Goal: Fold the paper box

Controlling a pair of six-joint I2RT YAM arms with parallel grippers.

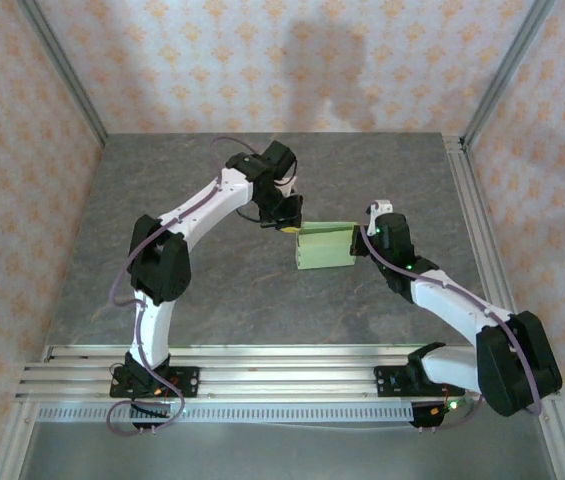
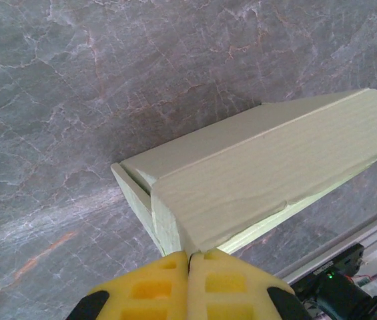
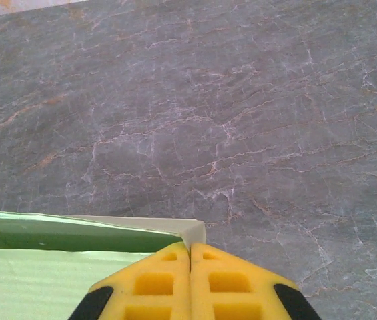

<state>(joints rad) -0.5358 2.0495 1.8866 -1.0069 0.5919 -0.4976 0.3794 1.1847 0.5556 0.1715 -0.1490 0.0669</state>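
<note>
So on the grey marbled bench (image 1: 212,300), the pale green paper box (image 1: 324,248) sits folded up about mid-bench, a bit right of centre, with the left gripper (image 1: 290,224) closed tight at its left end and the right gripper (image 1: 362,240) closed at its right end.

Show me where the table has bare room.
Free: the grey marbled tabletop between the pale green card box and back wall, the strip from box to the aluminium rails, and left of the left arm. Crowded: mid-table, left end effector and right end effector at the box's ends.
</note>
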